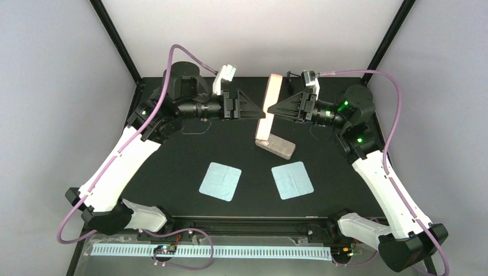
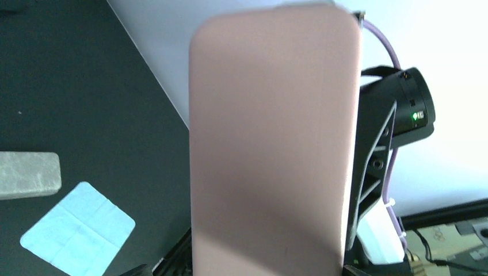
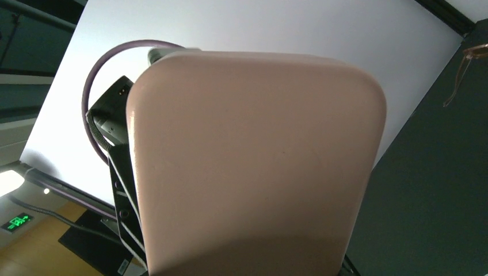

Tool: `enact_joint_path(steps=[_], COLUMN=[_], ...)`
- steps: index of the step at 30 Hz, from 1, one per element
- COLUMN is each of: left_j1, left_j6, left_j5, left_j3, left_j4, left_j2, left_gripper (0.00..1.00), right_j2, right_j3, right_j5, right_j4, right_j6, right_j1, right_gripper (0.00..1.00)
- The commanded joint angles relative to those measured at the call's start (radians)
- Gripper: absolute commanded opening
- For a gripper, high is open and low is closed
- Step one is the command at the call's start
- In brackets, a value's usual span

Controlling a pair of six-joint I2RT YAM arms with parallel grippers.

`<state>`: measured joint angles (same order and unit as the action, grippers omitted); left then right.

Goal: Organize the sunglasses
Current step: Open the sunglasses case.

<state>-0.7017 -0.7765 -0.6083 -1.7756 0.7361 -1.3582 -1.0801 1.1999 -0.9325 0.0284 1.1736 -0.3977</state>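
Observation:
A pink oblong case (image 1: pixel 270 98) is held level, on its long edge, above the mat, between my two grippers. It fills the left wrist view (image 2: pixel 270 144) and the right wrist view (image 3: pixel 253 161), hiding both sets of jaws. My left gripper (image 1: pixel 259 110) holds it from the left and my right gripper (image 1: pixel 275 109) from the right. The sunglasses (image 1: pixel 195 129) show only as a thin outline on the mat under my left arm. They also show as a small thin frame at the top right of the right wrist view (image 3: pixel 463 66).
A grey oblong case (image 1: pixel 277 146) lies on the black mat just below the pink case and also shows in the left wrist view (image 2: pixel 29 172). Two light blue cloths (image 1: pixel 220 181) (image 1: pixel 292 180) lie flat nearer the arm bases; the left wrist view shows one cloth (image 2: pixel 77 227).

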Motion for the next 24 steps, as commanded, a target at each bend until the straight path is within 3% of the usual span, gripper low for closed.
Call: enact_joint_path(steps=[1, 9, 19, 24], left_j1=[0.004, 0.007, 0.006, 0.004], left_j6=[-0.025, -0.035, 0.013, 0.039], left_j5=[0.106, 0.102, 0.086, 0.148], left_j3=[-0.016, -0.084, -0.091, -0.054], left_j4=[-0.072, -0.06, 0.027, 0.082], left_j2=[0.037, -0.021, -0.068, -0.053], left_gripper=[0.86, 0.87, 0.78, 0.71], right_j2=[0.022, 0.01, 0.007, 0.006], right_j3=[0.011, 0.039, 0.049, 0.063], right_j5=[-0.057, -0.07, -0.081, -0.085], right_j4=[0.01, -0.06, -0.068, -0.071], right_j6=[-0.033, -0.095, -0.104, -0.107], right_j1=[-0.01, -0.034, -0.039, -0.04], right_gripper=[0.06, 0.01, 0.01, 0.01])
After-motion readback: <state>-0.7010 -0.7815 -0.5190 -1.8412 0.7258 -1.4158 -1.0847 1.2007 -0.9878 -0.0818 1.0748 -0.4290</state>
